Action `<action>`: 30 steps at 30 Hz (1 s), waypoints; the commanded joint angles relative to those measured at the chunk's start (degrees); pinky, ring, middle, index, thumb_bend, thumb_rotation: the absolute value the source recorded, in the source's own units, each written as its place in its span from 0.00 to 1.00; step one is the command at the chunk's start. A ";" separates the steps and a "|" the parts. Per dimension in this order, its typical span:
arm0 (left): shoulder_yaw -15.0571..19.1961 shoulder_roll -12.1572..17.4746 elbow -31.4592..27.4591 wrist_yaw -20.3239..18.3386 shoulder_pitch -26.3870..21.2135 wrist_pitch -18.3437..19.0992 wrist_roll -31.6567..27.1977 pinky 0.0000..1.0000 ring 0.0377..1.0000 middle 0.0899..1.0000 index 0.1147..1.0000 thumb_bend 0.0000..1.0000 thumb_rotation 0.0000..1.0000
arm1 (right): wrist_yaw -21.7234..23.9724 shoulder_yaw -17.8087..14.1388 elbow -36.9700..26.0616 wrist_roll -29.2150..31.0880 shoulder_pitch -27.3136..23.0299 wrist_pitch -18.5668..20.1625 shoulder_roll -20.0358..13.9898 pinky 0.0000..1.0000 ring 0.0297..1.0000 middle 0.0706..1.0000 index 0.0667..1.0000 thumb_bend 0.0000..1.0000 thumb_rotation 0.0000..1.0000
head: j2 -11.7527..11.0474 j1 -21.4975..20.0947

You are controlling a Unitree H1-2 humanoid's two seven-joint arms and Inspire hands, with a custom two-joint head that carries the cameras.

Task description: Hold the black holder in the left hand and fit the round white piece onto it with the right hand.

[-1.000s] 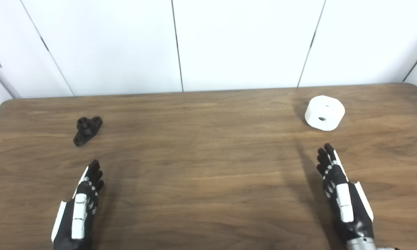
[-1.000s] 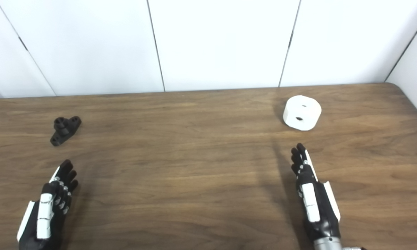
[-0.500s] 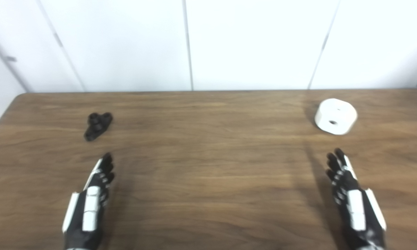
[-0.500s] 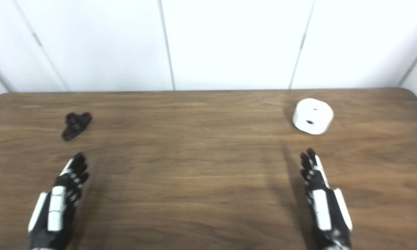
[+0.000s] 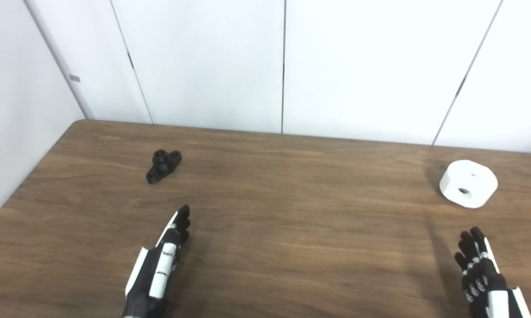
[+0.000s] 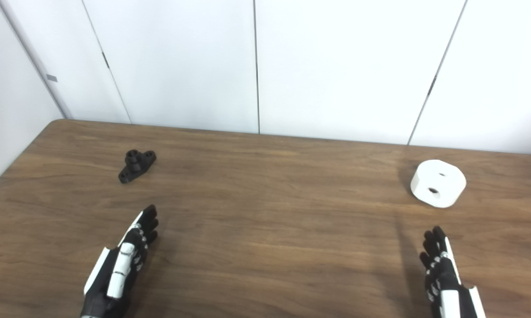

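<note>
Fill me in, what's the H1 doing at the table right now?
Nothing is being handled yet. The black holder lies on the wooden table at far left, and the round white piece sits at far right, both untouched. The left hand is open, fingers stretched toward the holder but well short of it. The right hand is open too, low at the frame edge, short of the white piece. Looks like the start of the reach, with no grasp on either part.

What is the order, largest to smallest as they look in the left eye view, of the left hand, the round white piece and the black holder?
1. left hand, though nearness to the camera enlarges it
2. round white piece
3. black holder
</note>
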 commanded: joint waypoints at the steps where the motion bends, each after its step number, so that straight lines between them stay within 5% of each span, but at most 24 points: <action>1: -0.40 -1.95 -0.40 1.06 -0.31 -2.68 1.18 1.00 1.00 0.99 0.96 0.51 0.98 | 0.64 -1.11 2.93 0.74 0.36 -1.46 -1.02 1.00 1.00 0.99 1.00 0.59 1.00 | -0.16 0.87; 25: -4.68 -2.58 2.97 5.05 -1.28 -6.30 6.41 1.00 1.00 1.00 0.98 0.52 0.89 | 2.86 -2.95 6.21 3.03 -0.53 -3.50 -2.13 1.00 1.00 0.99 1.00 0.53 1.00 | -2.32 4.83; 28: -4.72 -2.33 1.91 5.33 -1.09 -4.98 7.44 1.00 1.00 1.00 0.99 0.51 0.88 | 2.73 -3.01 6.74 2.42 -0.70 -4.13 -2.15 1.00 1.00 0.98 1.00 0.52 1.00 | -2.59 4.41; 30: -4.34 -2.24 0.21 6.07 -0.83 -3.09 9.01 1.00 1.00 1.00 0.98 0.51 0.79 | 2.71 -3.05 7.13 2.34 -0.82 -4.38 -2.09 1.00 1.00 0.98 1.00 0.53 1.00 | -2.96 4.19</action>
